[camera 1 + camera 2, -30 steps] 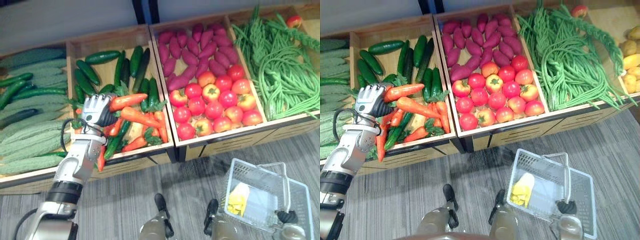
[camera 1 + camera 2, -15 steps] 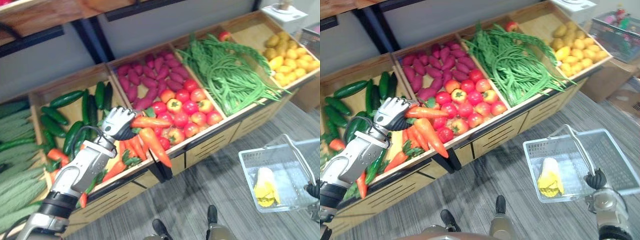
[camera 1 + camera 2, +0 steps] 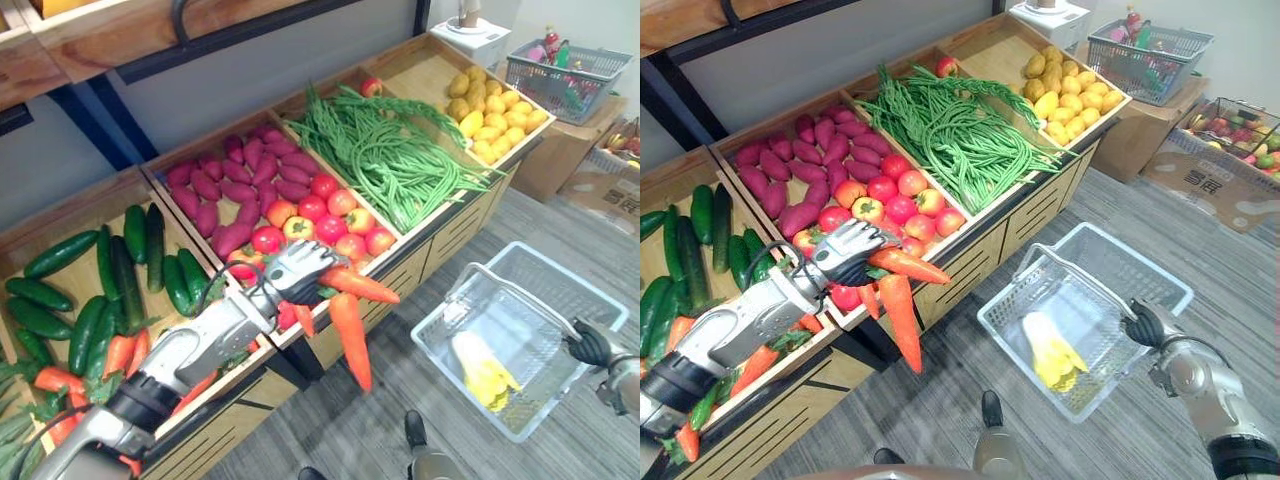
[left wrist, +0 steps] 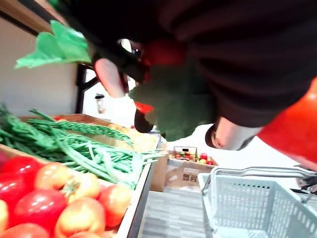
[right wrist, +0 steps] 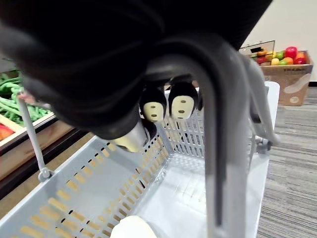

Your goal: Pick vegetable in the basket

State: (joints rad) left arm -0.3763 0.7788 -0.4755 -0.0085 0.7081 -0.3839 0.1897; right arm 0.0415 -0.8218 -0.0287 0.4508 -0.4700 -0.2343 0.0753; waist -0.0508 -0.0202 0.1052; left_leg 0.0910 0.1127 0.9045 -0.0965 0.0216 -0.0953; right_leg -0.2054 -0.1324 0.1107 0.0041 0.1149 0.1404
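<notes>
— Between the curled fingers of my left hand [image 3: 295,272] hang the carrots [image 3: 350,335], leafy ends clamped in my grip, tips pointing down in front of the crate [image 3: 405,268].
— So the pick is done?
— I judge so: they are lifted off the display, with the tomatoes [image 3: 325,205] just behind my knuckles.
— And the basket [image 3: 560,285]?
— Well off to the right of those fingers, held low above the floor. My right hand [image 3: 590,347] has its fingers wrapped round the handle [image 5: 218,129]. One yellow item [image 3: 485,368] lies inside.
— What's left?
— Carrying the carrots across the gap, over the rim, then letting go. By my reckoning that is the remaining half.
</notes>
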